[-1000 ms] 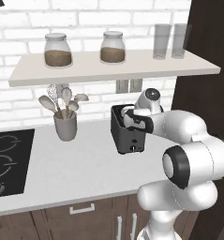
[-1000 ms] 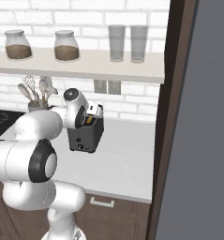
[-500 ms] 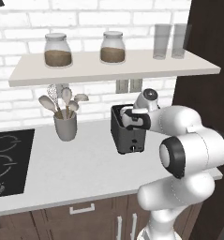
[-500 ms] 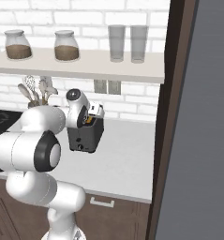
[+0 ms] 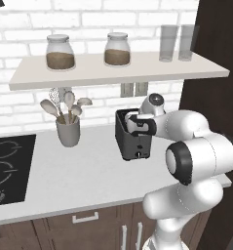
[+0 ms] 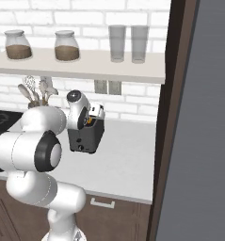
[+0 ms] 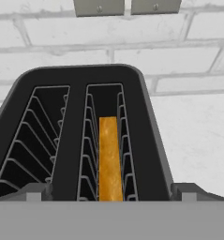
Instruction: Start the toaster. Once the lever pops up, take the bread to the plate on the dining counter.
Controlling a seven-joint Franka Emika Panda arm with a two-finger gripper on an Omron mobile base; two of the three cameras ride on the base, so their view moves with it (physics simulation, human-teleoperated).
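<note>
The dark grey toaster (image 5: 131,141) stands on the white worktop (image 5: 79,176) under the shelf. My gripper (image 5: 136,124) hovers over its front end, open, fingers spread narrower than the toaster's top. In the hand view I look down into the two slots of the toaster (image 7: 76,122). The bread (image 7: 109,159) stands deep in the right slot, its golden-orange edge up, and my fingertips (image 7: 36,192) stand either side of that slot. A bit of bread (image 6: 89,122) shows by the hand. The lever is too small to make out. Plate and dining counter are out of view.
A grey utensil cup (image 5: 68,129) stands left of the toaster, with a black hob (image 5: 6,168) further left. The shelf (image 5: 118,71) above carries two jars and two glasses. A dark tall cabinet wall (image 6: 180,117) closes off the right side. Wall sockets (image 7: 127,5) sit behind the toaster.
The arm's elbow has swung up and to the right. The hand has stayed over the toaster's front end, shifting only slightly.
</note>
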